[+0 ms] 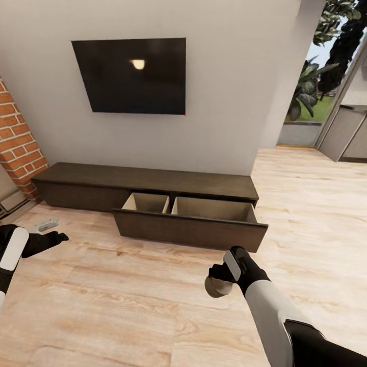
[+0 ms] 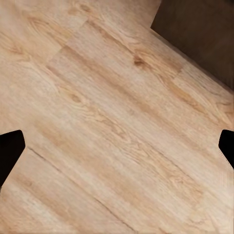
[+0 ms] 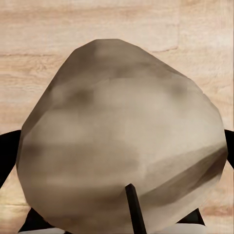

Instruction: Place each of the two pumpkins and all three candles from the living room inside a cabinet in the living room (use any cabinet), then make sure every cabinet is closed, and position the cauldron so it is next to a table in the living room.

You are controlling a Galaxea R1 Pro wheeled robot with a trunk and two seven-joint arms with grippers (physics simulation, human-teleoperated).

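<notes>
In the head view the long dark-brown cabinet (image 1: 153, 178) stands against the wall under a TV. Its drawer (image 1: 188, 232) is pulled out and shows two pale compartments with nothing visible inside. My right gripper (image 1: 220, 278) hangs over the floor in front of the drawer's right half, shut on a pale grey-green candle (image 1: 216, 288). The right wrist view has the candle (image 3: 122, 136) up close, wick toward the camera, with dark fingers (image 3: 7, 156) at its sides. My left gripper (image 1: 57, 237) is open low at the left, over bare floor (image 2: 117, 148).
A small grey flat object (image 1: 46, 225) lies on the floor near the left gripper. A brick column (image 1: 18, 142) rises at the left end of the cabinet. At the right an opening (image 1: 321, 102) leads past plants and a grey unit. Wood floor spreads in front.
</notes>
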